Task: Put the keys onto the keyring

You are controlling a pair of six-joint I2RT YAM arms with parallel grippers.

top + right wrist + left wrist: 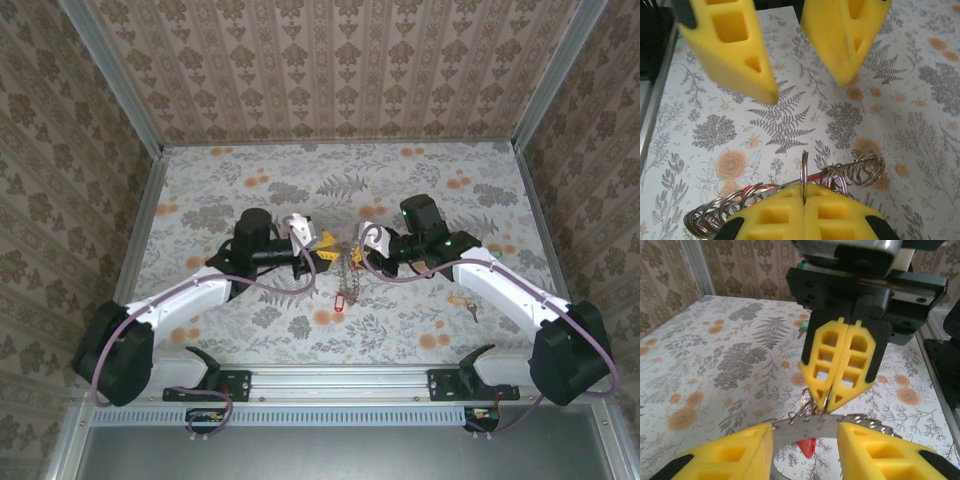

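Note:
The keyring [348, 264] hangs as a silvery chain of rings between my two grippers above mid-table. My right gripper [364, 240] is shut on one upright ring [804, 167] of it, yellow fingertips [840, 210] pressed together. Facing it, my left gripper [322, 242] has its jaws apart. In the left wrist view the keyring's flat silvery strip [795, 436] spans the gap between those fingers [735, 452]. In the right wrist view its fingertips [735, 45] hover beyond the rings, nothing between them. A red key [809, 447] tag dangles under the strip. A brassy key [466, 304] lies by the right arm.
Patterned walls and metal frame rails [150, 200] box in the floral table [250, 180] on three sides. Purple cables [290, 285] loop off both arms near the grippers. The arm bases sit on the rail [340, 380] at the near edge.

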